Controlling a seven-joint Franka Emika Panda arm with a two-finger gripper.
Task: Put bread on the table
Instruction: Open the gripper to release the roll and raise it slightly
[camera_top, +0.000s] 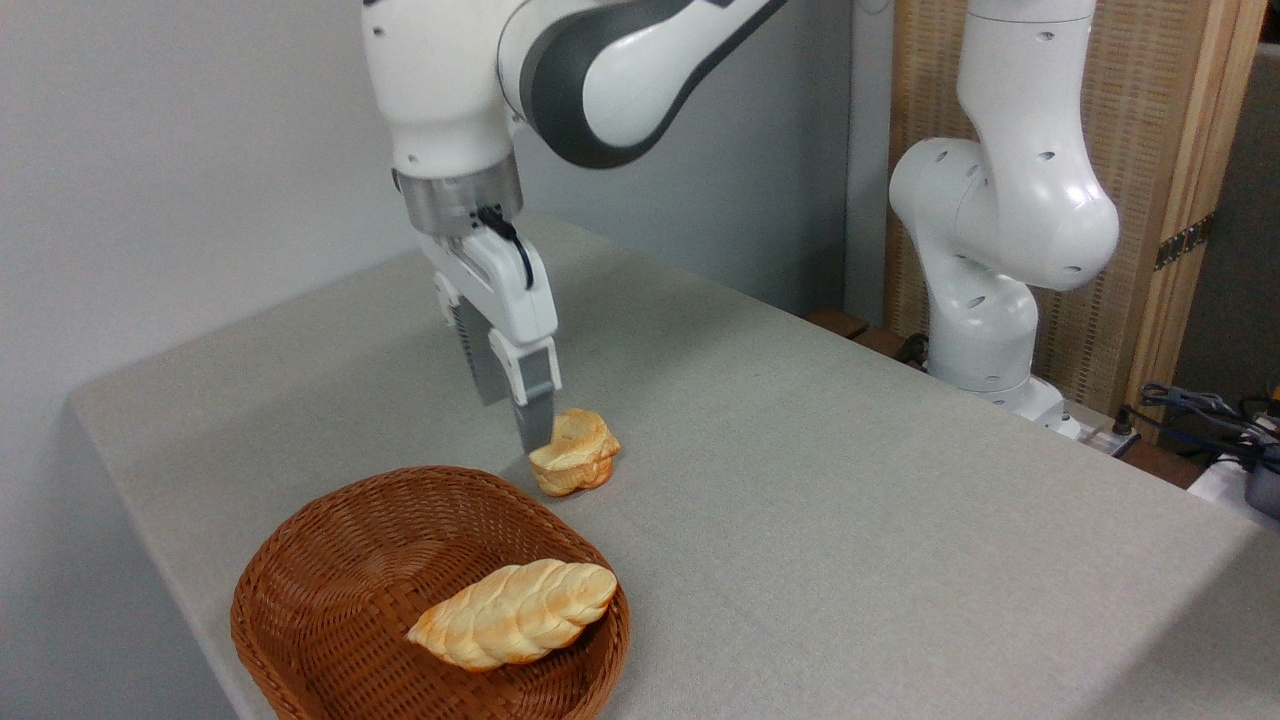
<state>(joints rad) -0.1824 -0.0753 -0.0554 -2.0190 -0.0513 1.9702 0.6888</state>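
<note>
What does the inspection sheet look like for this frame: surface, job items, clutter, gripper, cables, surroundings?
Surface: table covered in light grey-beige cloth, flat, no spills seen.
Job's things: bread, a small lumpy bun, sits on the cloth just beyond the basket rim, outside the basket.
Clutter: brown wicker basket at the near edge, holding a long braided loaf.
Grippers: gripper points down at the bun's left side; fingers are open above the bun, not clamping it.
Cables: black cable on the wrist; loose cables off the table at right.
Surroundings: grey wall, wooden screen behind the arm's base.
</note>
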